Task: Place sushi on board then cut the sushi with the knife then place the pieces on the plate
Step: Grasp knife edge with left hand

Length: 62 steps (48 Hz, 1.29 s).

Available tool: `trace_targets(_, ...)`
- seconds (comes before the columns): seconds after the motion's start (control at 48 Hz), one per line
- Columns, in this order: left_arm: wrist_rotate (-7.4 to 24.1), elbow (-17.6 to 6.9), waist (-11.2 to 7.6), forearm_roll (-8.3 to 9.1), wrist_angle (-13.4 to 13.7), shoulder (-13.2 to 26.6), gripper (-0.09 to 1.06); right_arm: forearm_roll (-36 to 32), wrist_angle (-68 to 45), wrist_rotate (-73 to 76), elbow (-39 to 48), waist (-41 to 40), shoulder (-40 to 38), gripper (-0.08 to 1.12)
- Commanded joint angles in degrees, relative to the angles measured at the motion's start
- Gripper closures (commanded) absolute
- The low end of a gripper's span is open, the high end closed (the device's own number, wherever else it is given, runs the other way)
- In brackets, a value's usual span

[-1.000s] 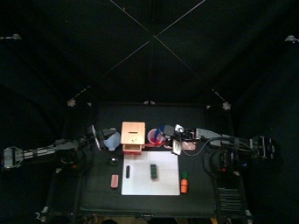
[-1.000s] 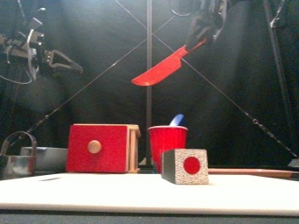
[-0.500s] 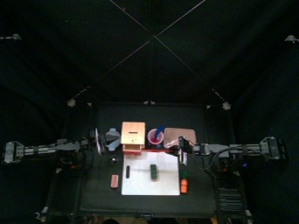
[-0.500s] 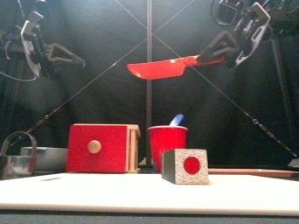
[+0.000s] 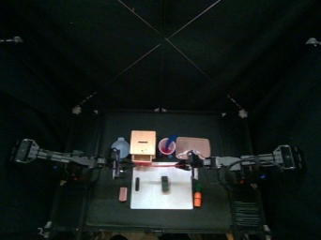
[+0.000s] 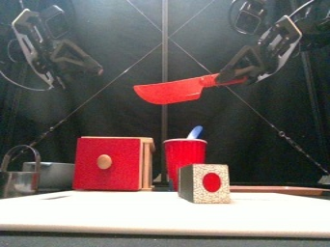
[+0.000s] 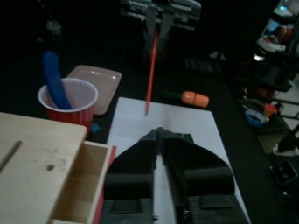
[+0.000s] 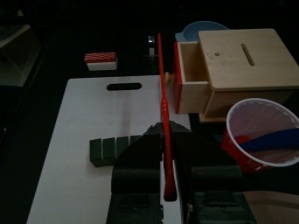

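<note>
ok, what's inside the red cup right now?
The blue knife stands in the red cup, its end poking above the rim. The red knife is out, held aloft in the right end effector. The cup's bottom is hidden by its wall.

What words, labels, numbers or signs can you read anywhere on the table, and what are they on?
None can be read. The wooden box, red cup, red knife, sushi roll and white board show no lettering; the red circle on the roll's end is plain.
</note>
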Motion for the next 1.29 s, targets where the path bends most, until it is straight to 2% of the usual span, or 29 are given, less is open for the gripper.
trace_targets(0.021,0.1,-2.5,-0.97,-0.18,-1.3,2.5,0.17,0.2,-0.6,0.0,-0.8,-0.1,-0.4,0.67)
trace_targets(0.104,0.2,-2.4,-0.88,-0.26,-2.8,3.5,0.02,0.5,-0.6,0.0,-0.9,0.0,-0.4,0.67)
trace_targets(0.167,0.2,-2.3,-0.88,-0.44,-4.8,4.0,-0.04,0.5,-0.6,0.0,-0.8,0.0,-0.4,0.67)
trace_targets(0.208,0.2,-2.3,-0.88,-0.97,-6.8,4.7,-0.06,0.5,-0.7,0.0,-0.9,0.1,-0.4,0.67)
trace_targets(0.271,0.2,-2.4,-0.88,-1.58,-8.1,5.7,-0.05,0.4,-0.9,0.0,-1.0,0.2,-0.4,0.67)
trace_targets(0.375,0.4,-3.0,-0.88,-2.37,-8.4,8.5,-0.05,0.4,-1.4,-0.1,-1.1,0.3,-0.4,0.67)
trace_targets(0.5,0.7,-6.4,0.44,-2.20,-9.1,14.2,-0.05,0.1,-1.9,-0.2,-1.1,0.3,-0.4,0.67)
trace_targets(0.625,0.4,-11.5,0.97,-2.37,-8.9,19.6,-0.04,0.1,-1.9,-0.1,-1.0,0.3,-0.4,0.67)
trace_targets(0.771,0.9,-14.4,0.88,-2.11,-8.9,25.0,0.01,0.4,-1.9,0.0,-0.7,1.1,-0.2,0.67)
trace_targets(0.833,0.9,-15.1,0.88,-1.05,-8.8,26.5,0.05,0.4,-1.9,0.0,-0.7,1.3,0.0,0.67)
trace_targets(0.938,0.7,-16.1,0.79,0.97,-8.7,27.1,0.11,0.5,-1.9,0.0,-0.6,1.3,0.3,0.67)
trace_targets(1.021,0.8,-16.5,0.79,1.85,-8.7,26.6,0.17,0.4,-2.0,0.0,-0.6,1.3,0.6,0.67)
trace_targets(1.292,0.9,-15.4,0.79,2.37,-8.6,25.4,0.23,0.5,-1.9,0.0,-0.7,1.3,1.5,0.67)
